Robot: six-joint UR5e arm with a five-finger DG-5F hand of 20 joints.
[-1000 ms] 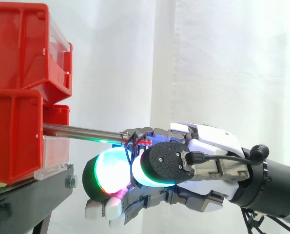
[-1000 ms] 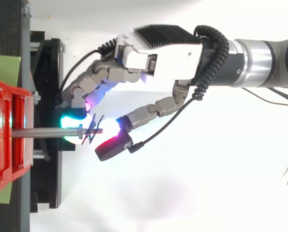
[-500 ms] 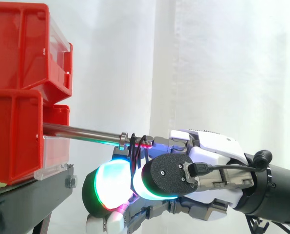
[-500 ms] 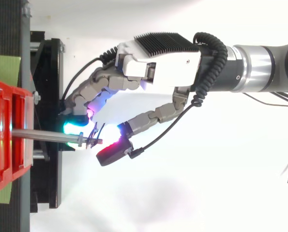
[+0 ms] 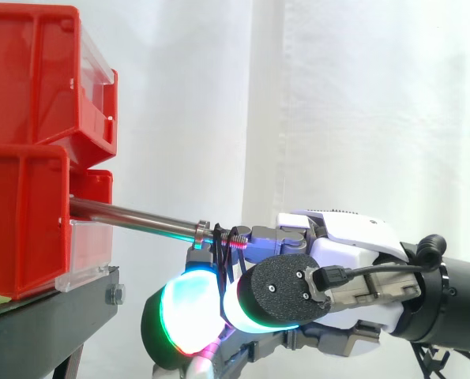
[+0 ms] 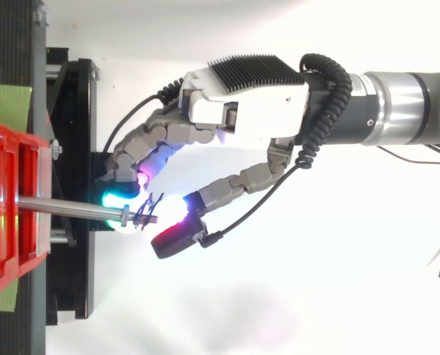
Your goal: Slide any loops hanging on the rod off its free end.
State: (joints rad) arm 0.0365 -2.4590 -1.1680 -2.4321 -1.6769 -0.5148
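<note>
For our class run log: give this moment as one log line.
loops: on threaded free end of rod, not off | hand: below rod tip, pinching loops | red bins: hold rod's other end

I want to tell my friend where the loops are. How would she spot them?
Start at the stacked red bins on the left; a shiny metal rod sticks out from them toward the hand. Right at the rod's free end, by its threaded tip, hang the loops: thin dark bands, the only floppy, stringy things on that bare, straight rod.
</note>
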